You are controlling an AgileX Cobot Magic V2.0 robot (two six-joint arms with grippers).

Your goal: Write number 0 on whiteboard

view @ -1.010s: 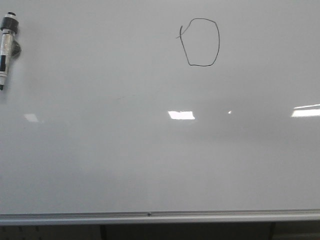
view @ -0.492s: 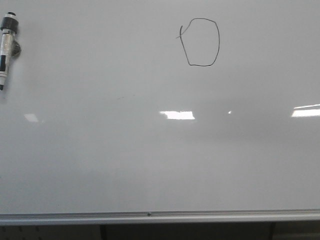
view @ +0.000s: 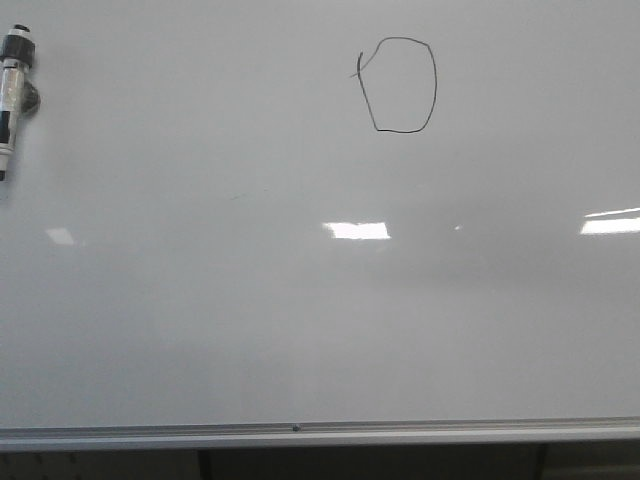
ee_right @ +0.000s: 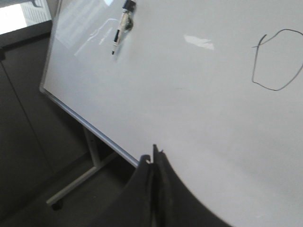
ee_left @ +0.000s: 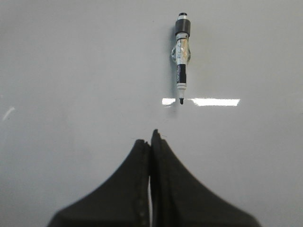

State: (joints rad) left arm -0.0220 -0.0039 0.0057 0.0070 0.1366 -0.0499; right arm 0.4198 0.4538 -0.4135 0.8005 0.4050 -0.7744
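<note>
The whiteboard (view: 300,320) fills the front view, glossy white with a silver frame edge along the bottom. The number 0 (view: 398,85), a thin black oval with a small tick at its upper left, is drawn at its upper middle; it also shows in the right wrist view (ee_right: 277,59). A black-and-white marker (view: 14,95) lies at the board's far left, tip down, also in the left wrist view (ee_left: 182,56) and the right wrist view (ee_right: 122,26). My left gripper (ee_left: 150,142) is shut and empty, below the marker's tip. My right gripper (ee_right: 155,161) is shut and empty near the board's lower frame edge.
Bright rectangular light reflections (view: 356,230) lie across the board's middle. The silver frame edge (view: 300,432) runs along the bottom. In the right wrist view the board's metal stand leg (ee_right: 78,177) and a dark floor show below the frame.
The view has shifted very slightly; the 0 and the marker sit a few pixels further left. Nothing else has visibly changed.
</note>
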